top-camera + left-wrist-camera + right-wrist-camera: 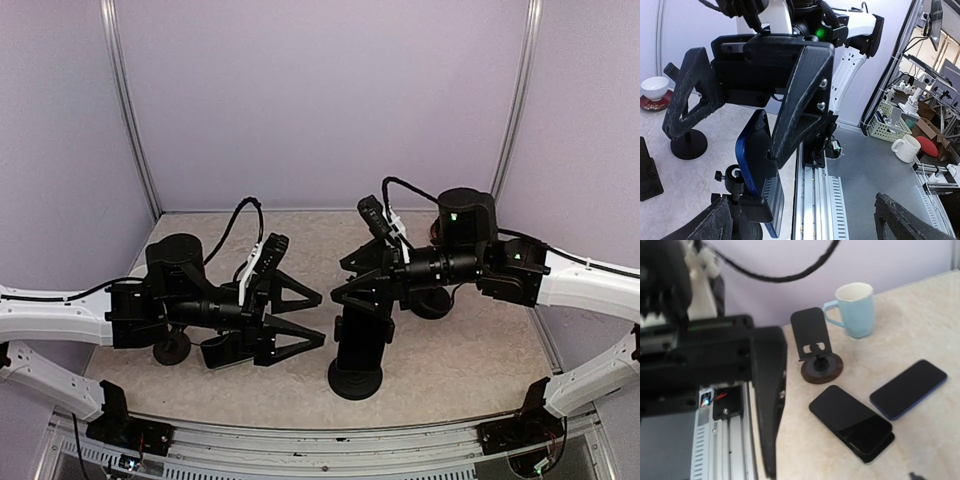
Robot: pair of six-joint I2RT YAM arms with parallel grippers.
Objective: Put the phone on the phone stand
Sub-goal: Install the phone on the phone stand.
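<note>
Blue phone stands in the black phone stand, near the front edge of the table.
Reaching in level from the right, the right arm holds its right claw spread wide, one finger on either side of the phone's top. The nearer finger may touch the phone's edge, though the left wrist view does not settle it. From the left, the other arm stretches level, its left claw open and empty, pointing at the stand just beside it.
</note>
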